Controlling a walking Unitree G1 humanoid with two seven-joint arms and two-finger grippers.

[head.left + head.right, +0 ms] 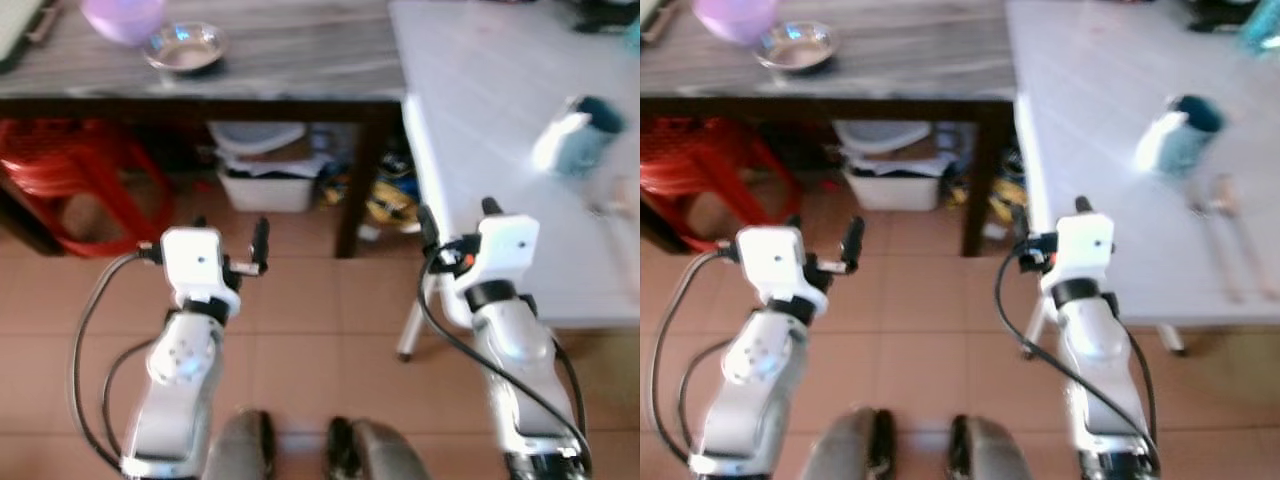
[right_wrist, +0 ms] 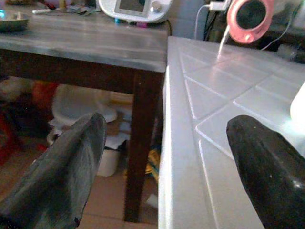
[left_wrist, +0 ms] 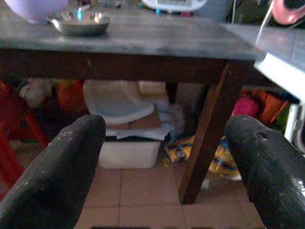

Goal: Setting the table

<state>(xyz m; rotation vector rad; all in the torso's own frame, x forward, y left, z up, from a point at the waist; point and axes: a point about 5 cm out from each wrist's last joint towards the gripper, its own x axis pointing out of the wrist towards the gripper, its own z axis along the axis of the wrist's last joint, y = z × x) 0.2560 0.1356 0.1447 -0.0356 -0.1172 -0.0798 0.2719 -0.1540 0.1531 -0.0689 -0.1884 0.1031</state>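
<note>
The left hand was raised over the tiled floor (image 1: 300,330), short of the two worktops. The left hand (image 1: 232,245) had its fingers spread and held nothing; the right hand (image 1: 455,232) was likewise spread and empty, over the near-left edge of the white worktop (image 1: 480,110).

The items to be set lay well apart. A steel bowl (image 1: 183,47) and a purple bowl (image 1: 122,17) stood at the far left on the dark wooden worktop (image 1: 300,60). A blurred white and teal container (image 1: 1178,135) and what appeared to be utensils (image 1: 1230,225) lay on the white worktop to the right.

The step in hand was judged to be the approach. To do it well, close in squarely on one worktop, let the view steady, then reach with the nearer hand kept clear of the worktop edge
</note>
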